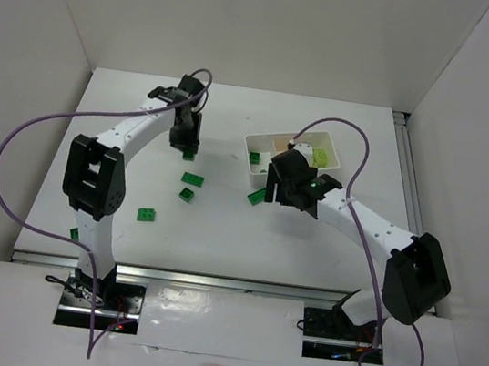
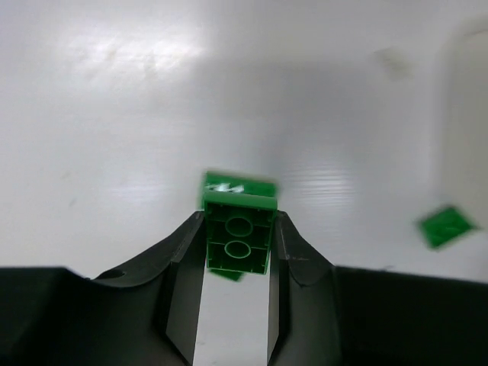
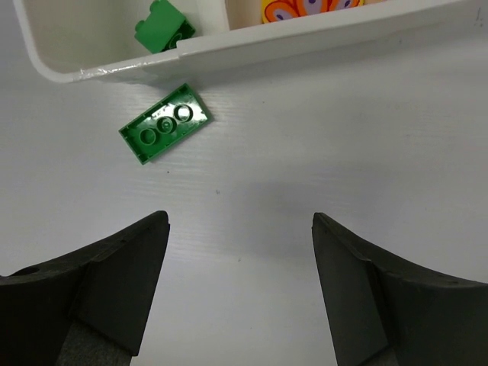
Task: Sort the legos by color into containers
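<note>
Left pincer [image 2: 238, 223] is clenched on a dark green studded plastic brick [image 2: 238, 248], its hollow underside facing the wrist camera, over the white tabletop [image 2: 114, 114]. Right pincer [image 3: 240, 229] hangs spread wide, near a second dark green brick [image 3: 166, 122] lying upside down just beside the wall of the shallow white plastic tray [image 3: 305, 36] (one more green brick [image 3: 162, 27] sits inside its end compartment)

A: Where does the tray [image 1: 249, 140] sit?
B: On the table [image 1: 328, 241], right of centre, just behind the right gripper [image 3: 240, 229]. An inner brick [image 3: 162, 29] lies in its leftmost compartment; an outer brick [image 3: 166, 122] lies on the table just outside that wall.
A: And leftward?
B: Three loose bricks [image 1: 193, 179] lie before the left gripper [image 1: 189, 149], with a held brick [image 2: 239, 244] between its jaws.
</note>
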